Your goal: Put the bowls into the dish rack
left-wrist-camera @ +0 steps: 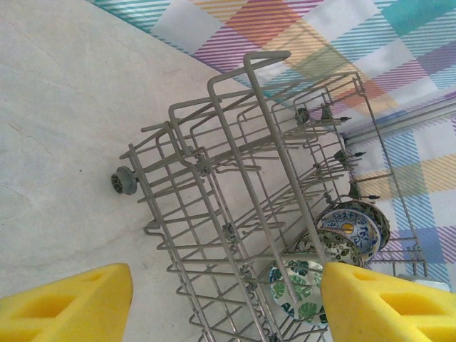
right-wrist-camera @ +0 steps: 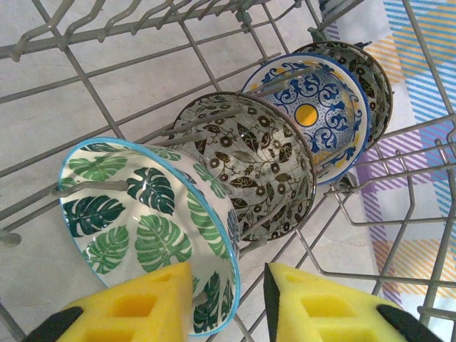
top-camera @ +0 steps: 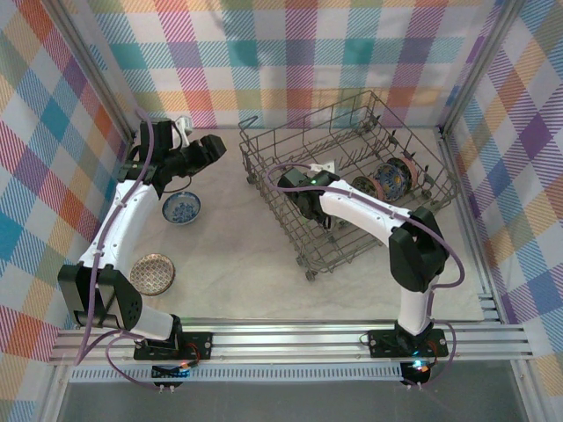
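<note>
Letting go of the green leaf bowl (right-wrist-camera: 135,206) in the dish rack (top-camera: 312,112). Right gripper (right-wrist-camera: 226,285) a little apart, 1 finger on each side of the bowl's rim, not squeezing it. Just past that bowl from the hand, 3 more in a row: a brown flower bowl (right-wrist-camera: 249,164), a blue and yellow bowl (right-wrist-camera: 313,107) and a dark bowl (right-wrist-camera: 374,71), all up on edge between the wires (right-wrist-camera: 107,32).

To do it well: open wider before pulling away. Back straight off the rim, slowly, to avoid dragging the bowl off its wire. Watch for a wobble. Keep clear of the wires on both sides of the hand.

Left gripper (left-wrist-camera: 226,285) wide apart, holding nothing. Close by it on the table (top-camera: 237,255), a blue and white bowl (top-camera: 181,207). Farther back toward its base, a tan bowl (top-camera: 152,273). Probably the next 2 to go in.
</note>
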`<action>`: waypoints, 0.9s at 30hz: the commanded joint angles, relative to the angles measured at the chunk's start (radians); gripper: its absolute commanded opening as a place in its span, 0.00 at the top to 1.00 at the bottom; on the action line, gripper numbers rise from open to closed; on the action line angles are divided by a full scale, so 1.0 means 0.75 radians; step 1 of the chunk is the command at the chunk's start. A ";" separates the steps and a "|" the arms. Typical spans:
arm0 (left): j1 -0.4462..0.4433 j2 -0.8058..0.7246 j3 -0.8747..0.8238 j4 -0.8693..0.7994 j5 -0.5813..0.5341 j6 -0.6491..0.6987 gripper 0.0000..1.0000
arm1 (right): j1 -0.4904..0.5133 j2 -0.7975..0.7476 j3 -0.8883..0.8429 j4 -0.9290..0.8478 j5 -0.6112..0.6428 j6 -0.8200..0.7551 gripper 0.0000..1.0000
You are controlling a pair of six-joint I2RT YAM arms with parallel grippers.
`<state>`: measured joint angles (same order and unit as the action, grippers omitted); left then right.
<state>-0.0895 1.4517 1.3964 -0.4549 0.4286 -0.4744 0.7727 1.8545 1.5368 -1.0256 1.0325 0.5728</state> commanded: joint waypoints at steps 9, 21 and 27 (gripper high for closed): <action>0.061 -0.070 -0.002 -0.219 -0.221 -0.028 0.28 | -0.081 -0.339 -0.216 0.502 -0.151 -0.471 0.26; 0.078 -0.133 -0.096 -0.593 -0.586 -0.220 0.25 | -0.301 -0.563 -0.319 0.737 -0.693 -0.669 0.15; 0.078 -0.112 -0.229 -0.589 -0.620 -0.361 0.24 | -0.405 -0.614 -0.400 0.777 -0.934 -0.684 0.15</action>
<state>-0.0410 1.3655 1.2503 -0.8577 0.0036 -0.6697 0.4881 1.4105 1.2655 -0.4873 0.4747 0.0887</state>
